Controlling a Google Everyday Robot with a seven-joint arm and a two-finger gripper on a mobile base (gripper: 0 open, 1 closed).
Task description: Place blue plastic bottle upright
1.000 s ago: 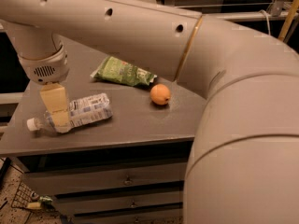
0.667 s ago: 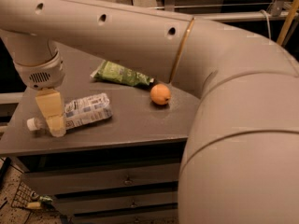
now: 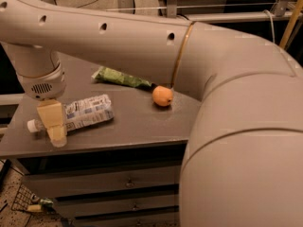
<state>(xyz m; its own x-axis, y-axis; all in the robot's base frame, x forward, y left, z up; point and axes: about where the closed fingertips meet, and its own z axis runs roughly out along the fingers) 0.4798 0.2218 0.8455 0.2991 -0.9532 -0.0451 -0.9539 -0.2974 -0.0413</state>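
Bottle (image 3: 87,111) lying on its side at the left front of the cabinet top (image 3: 137,126), white cap (image 3: 32,125) pointing left. Gripper (image 3: 56,126) hangs over the bottle's neck end; it does not hold the bottle yet. Green bag (image 3: 120,77) behind, orange (image 3: 162,96) to the right, both apart from the bottle.

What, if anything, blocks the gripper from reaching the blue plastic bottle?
Probably yes, nothing blocks it: the gripper hangs at the cap end of the lying blue plastic bottle; the green bag and the orange lie apart.
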